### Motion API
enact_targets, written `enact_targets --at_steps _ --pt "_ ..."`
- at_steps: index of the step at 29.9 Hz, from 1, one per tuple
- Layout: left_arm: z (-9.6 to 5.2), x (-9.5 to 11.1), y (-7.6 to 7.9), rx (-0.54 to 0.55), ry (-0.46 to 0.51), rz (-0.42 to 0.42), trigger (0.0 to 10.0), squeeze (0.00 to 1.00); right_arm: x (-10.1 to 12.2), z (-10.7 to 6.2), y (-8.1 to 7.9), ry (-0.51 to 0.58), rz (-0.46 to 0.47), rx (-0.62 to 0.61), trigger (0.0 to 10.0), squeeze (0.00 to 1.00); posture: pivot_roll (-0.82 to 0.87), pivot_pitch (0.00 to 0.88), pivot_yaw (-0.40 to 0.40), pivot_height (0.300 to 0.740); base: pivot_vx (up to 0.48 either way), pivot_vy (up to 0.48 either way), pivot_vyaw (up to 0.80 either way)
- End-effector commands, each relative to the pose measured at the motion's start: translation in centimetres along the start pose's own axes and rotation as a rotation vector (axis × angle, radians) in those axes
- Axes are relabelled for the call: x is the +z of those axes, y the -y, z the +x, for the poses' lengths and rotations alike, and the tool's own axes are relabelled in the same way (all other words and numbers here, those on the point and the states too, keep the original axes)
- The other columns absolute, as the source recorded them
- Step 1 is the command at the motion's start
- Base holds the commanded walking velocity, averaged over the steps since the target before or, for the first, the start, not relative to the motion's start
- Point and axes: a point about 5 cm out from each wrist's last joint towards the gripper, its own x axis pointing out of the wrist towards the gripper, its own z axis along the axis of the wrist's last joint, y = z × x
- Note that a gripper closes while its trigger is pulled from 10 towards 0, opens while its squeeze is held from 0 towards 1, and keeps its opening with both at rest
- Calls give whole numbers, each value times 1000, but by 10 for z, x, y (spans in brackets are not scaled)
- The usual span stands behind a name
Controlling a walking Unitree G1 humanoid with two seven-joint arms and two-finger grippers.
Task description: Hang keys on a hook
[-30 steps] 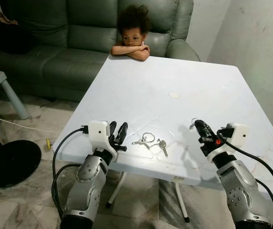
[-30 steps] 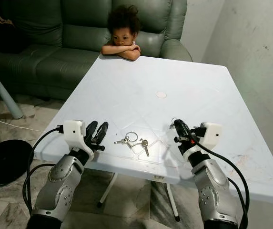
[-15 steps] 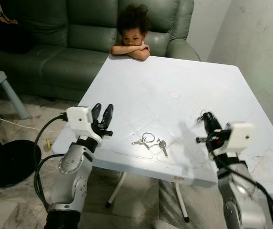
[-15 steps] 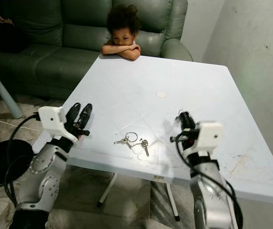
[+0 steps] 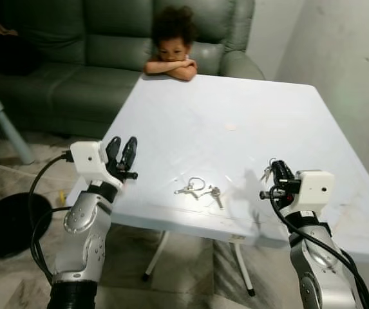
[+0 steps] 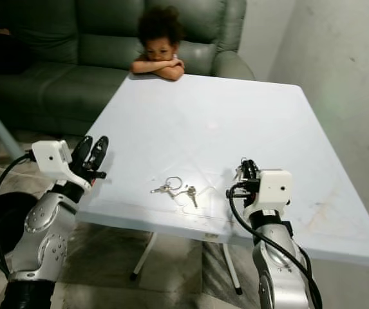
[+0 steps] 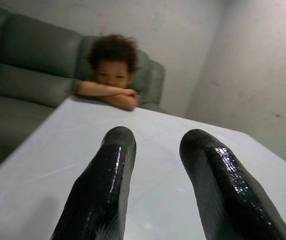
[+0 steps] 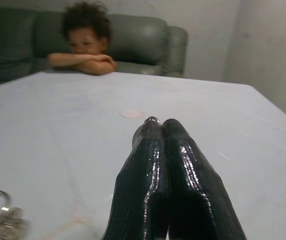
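Keys: one bunch of keys (image 5: 199, 189) lies flat on the white table (image 5: 190, 122), near the front edge, between the two arms. Nothing touches it.
Right pincer: the right pincer (image 5: 276, 172) hangs well above the table, to the right of the bunch. Its two black fingers (image 8: 157, 165) are pressed together. A small metal ring (image 8: 152, 119) peeks out at the tips, so it looks like it is pinching a second little set of keys (image 5: 267, 170).
Left pincer: the left pincer (image 5: 121, 152) floats by the table's left edge, well apart from the bunch. Its fingers (image 7: 110, 170) are spread and hold nothing.
What changed: a second ago both arms were low at the front of the table. Now both have lifted, and the left one has swung out to the side. The right pincer has kept its grip the whole time. The bunch on the table has not moved.
What it means: the small keys are picked up, so the grab part looks done. The hanging part is not started, and I see no hook yet.
Person: a child (image 5: 171, 48) leans on folded arms at the far side of the table, in front of a green sofa (image 5: 62, 58).
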Motion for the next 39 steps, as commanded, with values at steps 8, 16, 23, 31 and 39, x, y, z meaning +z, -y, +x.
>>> enact_targets --at_steps 8,16,23,31,39 --pt "4 -5 -7 50 -17 28 10000 0 -2 5 -5 -18 -17 4 10000 0 83 0 -44 740 0 0 -755" --pt "4 -7 -11 75 -19 57 10000 0 -3 9 -10 -20 -13 18 10000 0 98 0 -49 740 0 0 -756" --pt "3 -6 -12 86 -17 51 10000 0 -3 11 -13 -22 -13 29 10000 0 107 0 -53 740 0 -69 -756" --pt "4 -6 -11 86 -18 35 10000 0 -3 12 -15 -22 -11 35 10000 0 110 0 -56 740 0 -436 -756" --pt "5 -11 -6 83 -39 11 10000 0 -5 10 -15 -32 -14 40 10000 0 108 0 -60 740 0 -118 -755"
